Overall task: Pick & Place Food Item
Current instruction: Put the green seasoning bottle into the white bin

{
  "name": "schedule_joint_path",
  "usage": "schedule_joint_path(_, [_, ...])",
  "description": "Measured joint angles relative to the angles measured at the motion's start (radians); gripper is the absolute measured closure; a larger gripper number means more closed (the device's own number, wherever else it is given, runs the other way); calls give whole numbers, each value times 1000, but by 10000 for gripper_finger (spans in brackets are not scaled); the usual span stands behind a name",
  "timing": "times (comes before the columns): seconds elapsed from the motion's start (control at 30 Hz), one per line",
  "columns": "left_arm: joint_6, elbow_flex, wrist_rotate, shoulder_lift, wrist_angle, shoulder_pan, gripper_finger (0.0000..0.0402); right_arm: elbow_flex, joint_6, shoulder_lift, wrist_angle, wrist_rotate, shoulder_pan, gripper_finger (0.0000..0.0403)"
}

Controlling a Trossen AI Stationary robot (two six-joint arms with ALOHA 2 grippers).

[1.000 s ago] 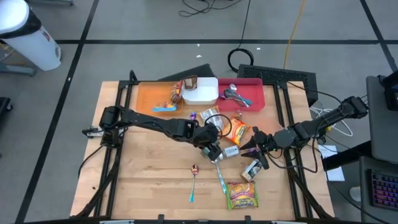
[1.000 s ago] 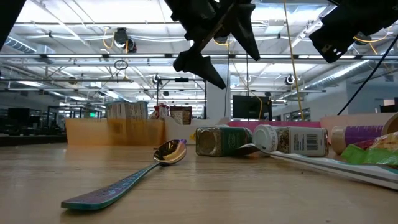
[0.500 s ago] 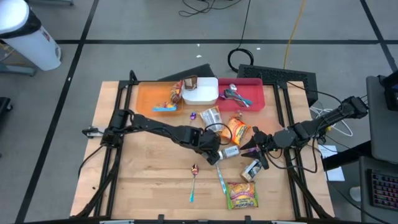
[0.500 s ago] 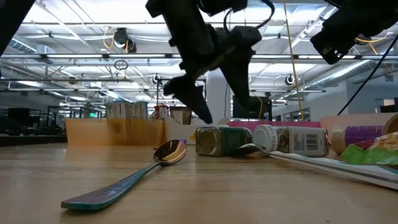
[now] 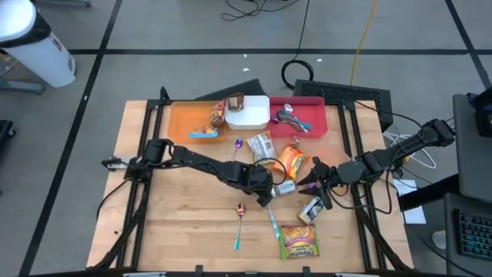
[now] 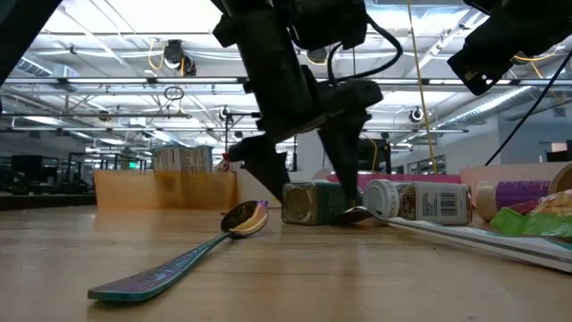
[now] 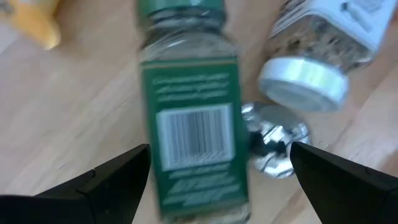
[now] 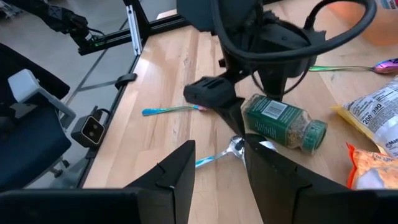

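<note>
Left gripper [image 6: 304, 183] straddles the lying spice jar [image 6: 315, 203]; a second jar [image 6: 420, 201] lies beside it; a spoon [image 6: 183, 257] lies nearer the table's [image 6: 295, 286] front edge.

Overhead, tabletop-level and 2 wrist cameras all share the green-labelled spice jar [image 7: 193, 134] mid-table

bright overhead lighting; left wrist view blurred

Grey taped floor [image 5: 192, 31], wooden table [image 5: 184, 215], bright ceiling lights [image 6: 107, 45].
</note>
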Motion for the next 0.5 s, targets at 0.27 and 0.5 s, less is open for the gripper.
schedule_joint_path(0.27, [45, 0, -1, 2, 99, -7, 11, 0, 0, 0, 0, 0, 0, 273])
schedule_joint_path(0.5, [131, 0, -11, 1, 130, -29, 11, 0, 0, 0, 0, 0, 0, 273])
